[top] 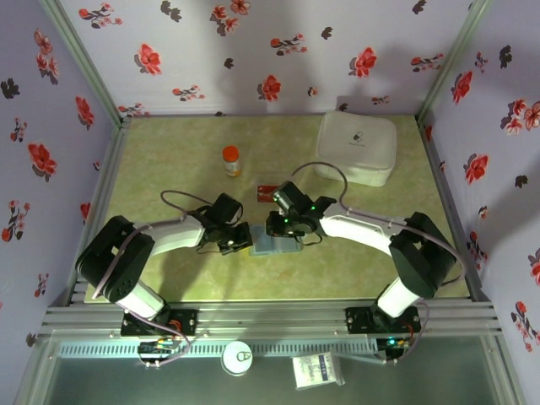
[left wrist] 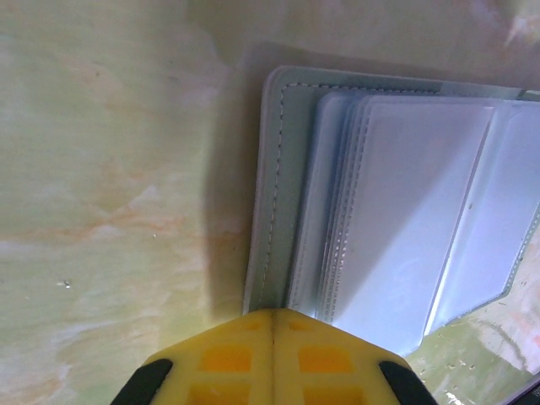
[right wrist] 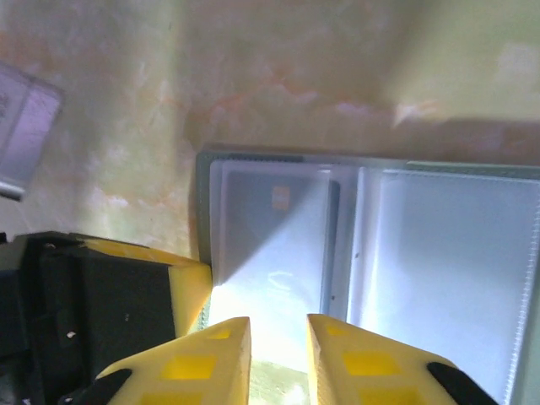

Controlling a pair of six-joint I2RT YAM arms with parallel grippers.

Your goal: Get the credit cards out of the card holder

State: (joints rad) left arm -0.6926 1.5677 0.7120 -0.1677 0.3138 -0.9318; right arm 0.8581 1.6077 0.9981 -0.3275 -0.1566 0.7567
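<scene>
- Floral walls (top: pixel 278 51) enclose a green marbled table (top: pixel 169 169).
- A white case (top: pixel 356 148) sits at the back right.
- The holder (top: pixel 274 246) lies open mid-table, between both grippers.
- The left gripper (left wrist: pixel 274 314) has its fingers pressed together, tips at the holder's left edge.
- The right gripper (right wrist: pixel 278 325) has its fingers slightly apart, holding nothing, over a clear sleeve with a card (right wrist: pixel 278 228) inside.
- A red card (top: pixel 267 193) lies just behind the holder.
- An orange-capped bottle (top: pixel 231 160) stands further back.

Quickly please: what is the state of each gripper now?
Left gripper: shut, tips at the card holder's edge.
Right gripper: slightly open, holding nothing.
</scene>
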